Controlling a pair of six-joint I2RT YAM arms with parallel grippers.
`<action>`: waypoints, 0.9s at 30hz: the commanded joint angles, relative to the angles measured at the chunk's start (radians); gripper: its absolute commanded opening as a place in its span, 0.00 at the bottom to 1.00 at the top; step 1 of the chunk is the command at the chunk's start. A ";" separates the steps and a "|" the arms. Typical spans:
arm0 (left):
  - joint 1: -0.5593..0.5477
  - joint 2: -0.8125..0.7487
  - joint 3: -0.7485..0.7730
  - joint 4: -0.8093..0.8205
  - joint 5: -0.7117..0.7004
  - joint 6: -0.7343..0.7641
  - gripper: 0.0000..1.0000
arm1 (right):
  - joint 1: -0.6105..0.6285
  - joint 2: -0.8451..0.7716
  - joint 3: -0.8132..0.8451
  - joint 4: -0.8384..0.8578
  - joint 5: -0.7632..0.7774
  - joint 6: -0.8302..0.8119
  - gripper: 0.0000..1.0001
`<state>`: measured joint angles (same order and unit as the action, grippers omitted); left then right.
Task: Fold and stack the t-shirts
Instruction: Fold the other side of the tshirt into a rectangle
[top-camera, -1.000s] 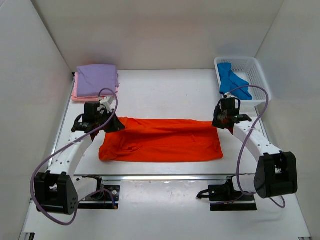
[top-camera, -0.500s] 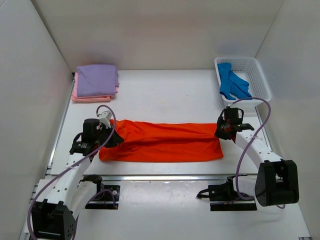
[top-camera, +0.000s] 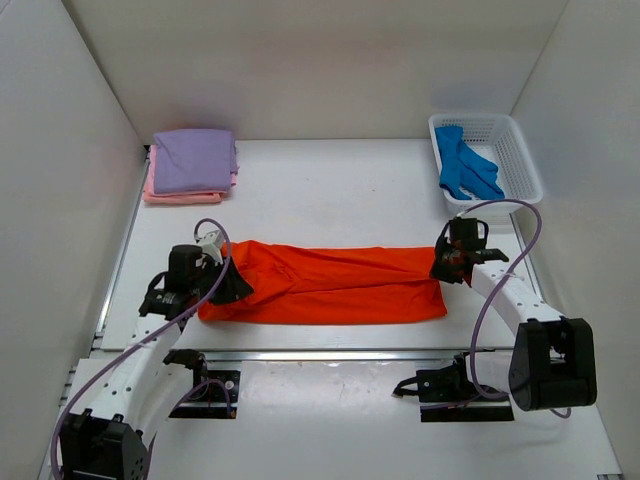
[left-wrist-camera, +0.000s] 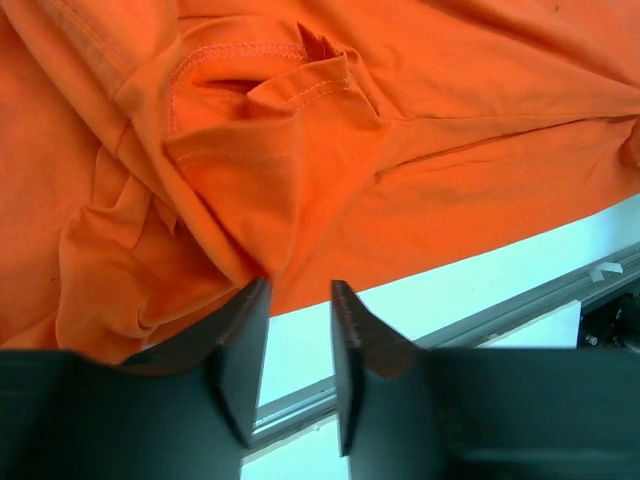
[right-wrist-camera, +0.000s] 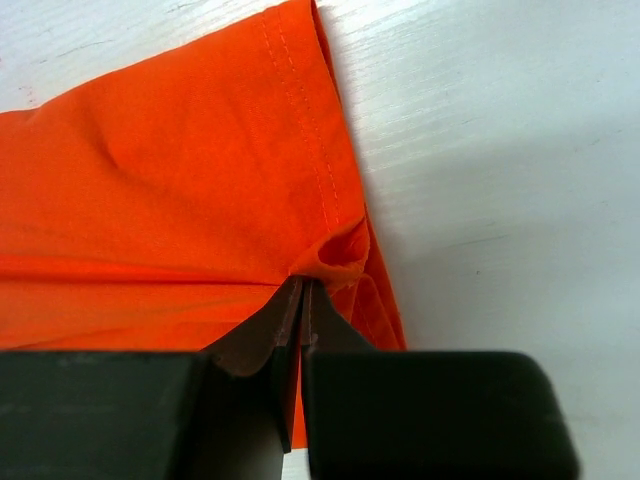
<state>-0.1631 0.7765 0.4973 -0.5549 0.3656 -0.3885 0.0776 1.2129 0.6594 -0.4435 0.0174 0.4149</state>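
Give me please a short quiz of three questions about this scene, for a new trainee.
1. True or false: the blue cloth t-shirt lies in the white plastic mesh basket.
2. Which gripper is shut on the orange-red cloth t-shirt? A left; B right; C both.
3. Fill in: the folded lavender cloth t-shirt lies on a folded ___ one.
Key: 1 true; 2 B, the right gripper; 3 pink t-shirt.

Showed plain bright orange-red t-shirt (top-camera: 330, 285) with matching stitching, lavender-purple tee (top-camera: 195, 160), pink tee (top-camera: 160, 194), blue tee (top-camera: 465, 172), white mesh basket (top-camera: 520, 165), white worktop (top-camera: 330, 190), black left pincer (left-wrist-camera: 295, 330), black right pincer (right-wrist-camera: 302, 312), white arm links (top-camera: 505, 290) with black joints.
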 joint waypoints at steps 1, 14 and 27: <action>0.005 -0.049 0.020 0.002 -0.005 -0.032 0.44 | -0.006 0.016 -0.015 0.012 -0.004 -0.007 0.00; 0.013 0.233 0.096 0.124 -0.112 -0.027 0.49 | 0.007 0.048 -0.026 0.032 -0.013 -0.010 0.00; 0.007 0.348 0.089 0.060 -0.182 0.022 0.01 | 0.025 0.083 -0.003 0.029 -0.039 -0.018 0.00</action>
<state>-0.1604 1.1320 0.5606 -0.4564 0.2131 -0.4000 0.0902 1.2869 0.6430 -0.4236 -0.0132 0.4126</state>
